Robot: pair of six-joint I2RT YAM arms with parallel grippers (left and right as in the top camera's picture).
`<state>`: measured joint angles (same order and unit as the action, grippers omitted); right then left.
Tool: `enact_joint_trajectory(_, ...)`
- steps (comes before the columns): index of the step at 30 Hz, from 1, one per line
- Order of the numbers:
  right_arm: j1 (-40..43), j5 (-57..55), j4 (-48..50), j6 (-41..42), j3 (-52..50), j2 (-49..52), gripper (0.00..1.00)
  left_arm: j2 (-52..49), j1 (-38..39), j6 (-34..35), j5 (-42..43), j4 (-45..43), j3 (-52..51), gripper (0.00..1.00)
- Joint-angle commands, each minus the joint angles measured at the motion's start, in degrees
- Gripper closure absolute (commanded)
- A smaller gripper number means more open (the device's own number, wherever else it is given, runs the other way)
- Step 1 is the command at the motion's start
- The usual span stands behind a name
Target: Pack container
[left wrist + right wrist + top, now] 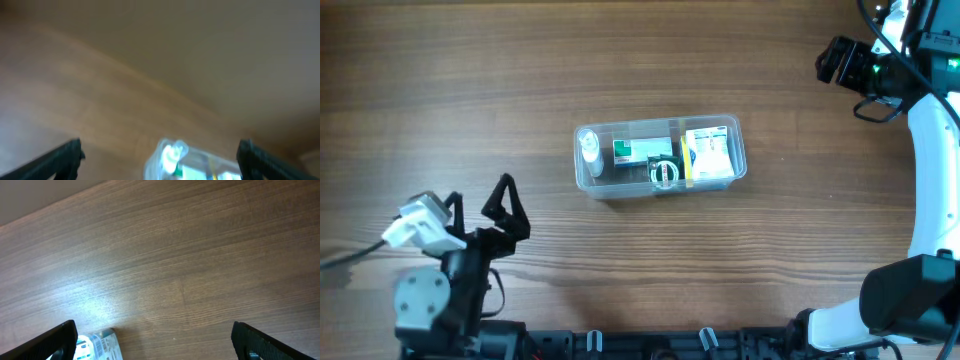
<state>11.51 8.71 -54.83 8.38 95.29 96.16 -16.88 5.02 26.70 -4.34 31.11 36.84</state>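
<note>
The clear plastic container (740, 168) stands in the middle of the wooden table. Inside it are a small clear spray bottle (590, 154) at the left end, a green and white box (636, 151), a black round item (664, 173) and a yellow and white box (709, 154). My left gripper (506, 206) is open and empty, at the front left, apart from the container. The blurred left wrist view shows the container (197, 162) between its open fingers (160, 157). My right gripper (842, 62) is at the far right, raised, open and empty (152, 337); a container corner (100, 345) shows at its lower left.
The arm bases and a black rail (650, 345) line the front edge of the table. The white right arm (932, 180) runs along the right edge. Bare wood surrounds the container on all sides.
</note>
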Motion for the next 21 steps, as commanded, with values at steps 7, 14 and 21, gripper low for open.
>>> enact_joint_trajectory(7, -0.17, -0.35, 0.15, 0.74, 0.24, 0.07, 0.00, 12.37, -4.42, -5.97, 12.09, -19.41, -18.36, 0.00)
enact_joint_trajectory(14, -0.17, -0.35, 0.17, 0.76, 0.24, 0.07, 0.00, 13.66, -6.60, -7.10, 12.68, -20.09, -19.76, 0.00)
enact_joint_trajectory(21, -0.17, -0.35, 0.17, 0.76, 0.24, 0.07, 0.00, 16.15, -7.21, -12.44, 12.72, -20.35, -20.31, 0.00)
